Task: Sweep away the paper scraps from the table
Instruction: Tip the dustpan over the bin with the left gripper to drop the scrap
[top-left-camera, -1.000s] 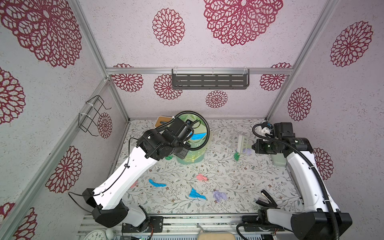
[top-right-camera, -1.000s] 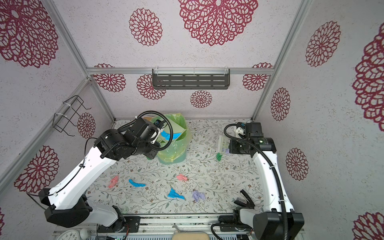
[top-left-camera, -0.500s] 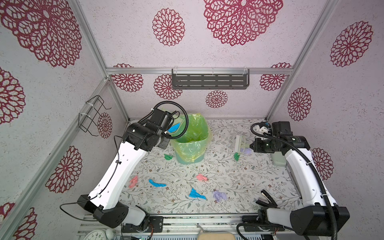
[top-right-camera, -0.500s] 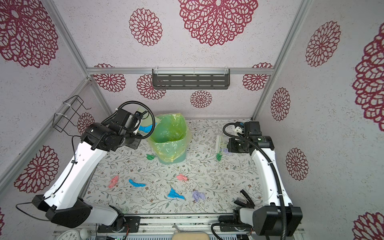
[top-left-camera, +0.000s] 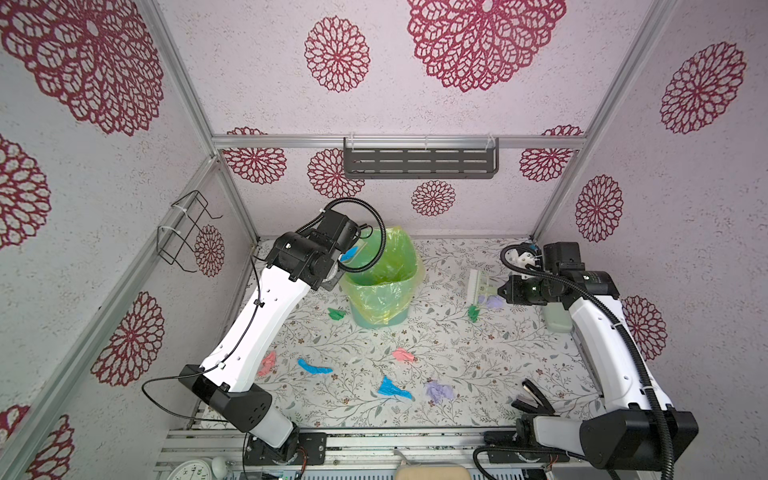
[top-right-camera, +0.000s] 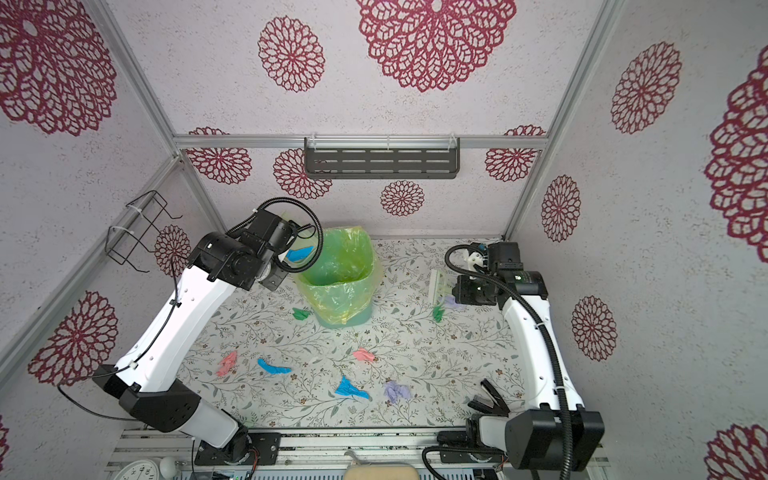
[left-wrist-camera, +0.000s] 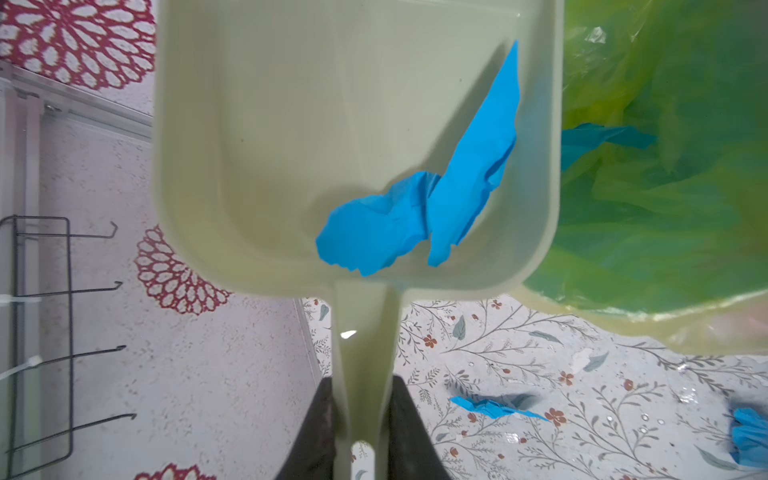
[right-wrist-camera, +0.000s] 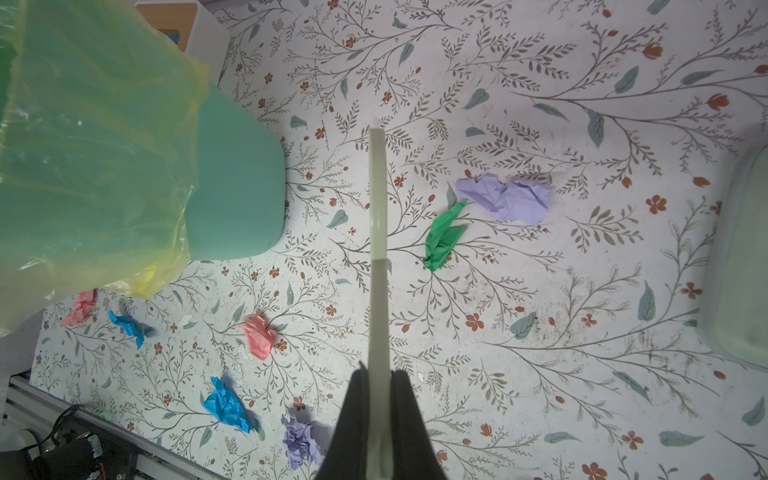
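The left gripper (left-wrist-camera: 361, 432) is seen narrowly closed on the smooth, pale handle of a plastic dustpan (left-wrist-camera: 291, 124). A crumpled blue scrap (left-wrist-camera: 415, 208) is lodged against a side wall of its shallow tray. In both top views the left arm is raised steeply from its base at 7 o'clock of the table (top-left-camera: 457, 345), and its wrist is bent beside the rim of the teal bin (top-left-camera: 399, 320), at the bin's 10 o'clock. The bin is draped with a glossy, wrinkled yellow-green liner (top-left-camera: 374, 299). The other paper scraps (top-left-camera: 392, 388) are scattered on the leaf-printed table. A green one lies at the bin's 8 o'clock, and pink, blue and lilac ones are spread at 6 o'clock of the bin. A green and a lilac scrap lie at 3 o'clock of the bin, just beside the brush (top-left-camera: 478, 286). The right gripper (right-wrist-camera: 378, 419) is clamped fully on the brush's thin handle. The right arm is arched along the 3 o'clock edge, with its wrist pointed toward 9 o'clock.
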